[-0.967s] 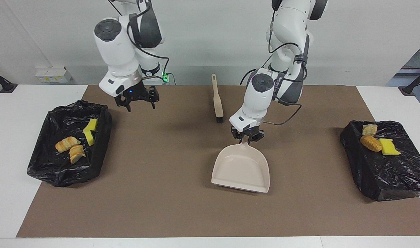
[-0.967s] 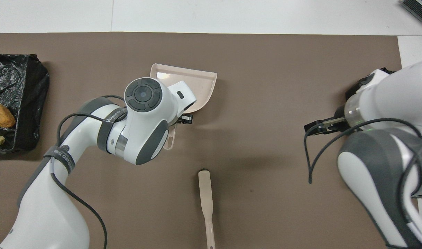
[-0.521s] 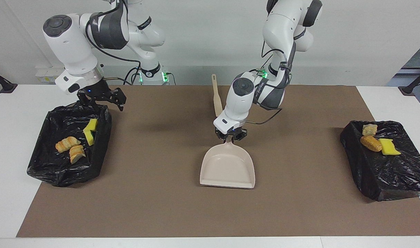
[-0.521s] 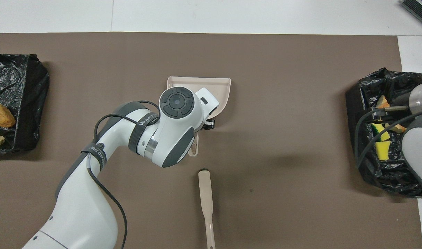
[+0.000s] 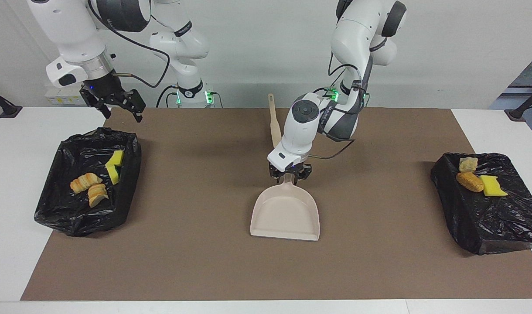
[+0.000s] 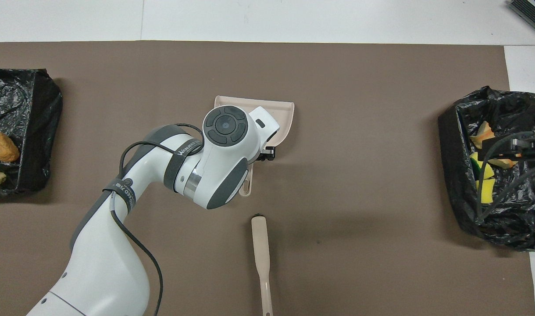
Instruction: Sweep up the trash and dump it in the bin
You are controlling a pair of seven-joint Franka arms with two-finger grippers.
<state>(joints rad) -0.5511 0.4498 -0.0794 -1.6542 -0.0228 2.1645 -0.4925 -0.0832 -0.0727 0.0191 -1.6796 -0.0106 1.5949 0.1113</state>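
Here, in the facing view, the left gripper (image 5: 290, 174) sits at the centre of the frame, its fingers opening around the handle of the dustpan (image 5: 285, 214), which lies flat on the brown mat (image 5: 205, 261) with its wide mouth toward the bottom of the frame. Just above the left arm, the brush (image 5: 274, 120) lies on the mat, its lower end hidden by the arm. At the upper left of the frame the right gripper (image 5: 117, 101) hangs in the air with its fingers spread wide and nothing between them, above the mat's top edge and the upper rim of a bin (image 5: 69, 218) lined with a black bag. In that bin lie the trash pieces (image 5: 91, 185): tan bread slices and yellow sponge chunks. At the right of the frame a second bin (image 5: 488, 226) holds more trash (image 5: 477, 179), two bread pieces and one yellow sponge.

In the overhead view, the left arm comes in from the bottom left and covers most of the dustpan (image 6: 285, 118) at the centre; the pan's handle loop shows below the wrist. The left gripper itself is mostly hidden under the wrist. The brush (image 6: 262, 259) lies lengthwise at the bottom centre, bristles toward the pan. One bin (image 6: 469, 131) stands at the right edge with yellow and tan scraps (image 6: 484, 193) inside, partly crossed by black cables; the other bin (image 6: 48, 101) is at the left edge with a brown scrap (image 6: 3, 147) in it
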